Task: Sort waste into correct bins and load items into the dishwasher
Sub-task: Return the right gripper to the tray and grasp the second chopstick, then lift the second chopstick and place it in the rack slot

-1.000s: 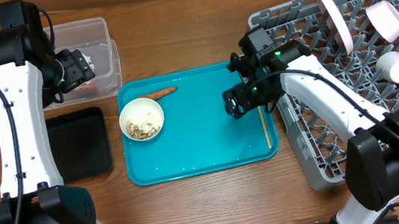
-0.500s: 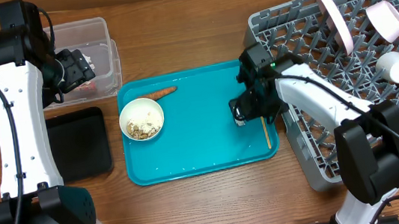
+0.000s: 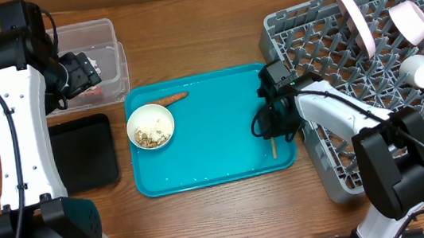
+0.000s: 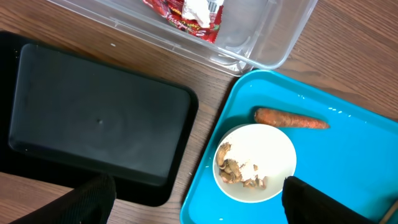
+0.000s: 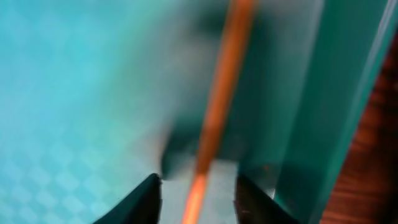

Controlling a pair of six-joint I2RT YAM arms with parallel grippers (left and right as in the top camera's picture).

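Chopsticks (image 3: 274, 149) lie on the teal tray (image 3: 214, 135) close along its right rim, on the side next to the dish rack (image 3: 369, 93). Their long axis runs from the far side of the bench toward the robot, parallel to that rim.

The right gripper (image 3: 270, 124) sits directly over them, so only the near wooden end shows from above (1 stick or 2 pressed together, I cannot tell). The right wrist view is blurred, but the wood passes between the 2 fingers with a sliver of tray showing on either side, so I judge the jaws spread and not yet pinching. They straddle the wood across its length, so the grip needs only a squeeze. This arm is by far the nearer.

The left gripper (image 3: 83, 71) hangs beside the clear tub (image 3: 102, 35), fingers wide apart and empty.

Compared with 1 second ago, the right gripper has travelled right and toward the robot, from bare tray to the left of the wood to right above it. The visible end now seems slightly further from the rim. The left arm has not moved.
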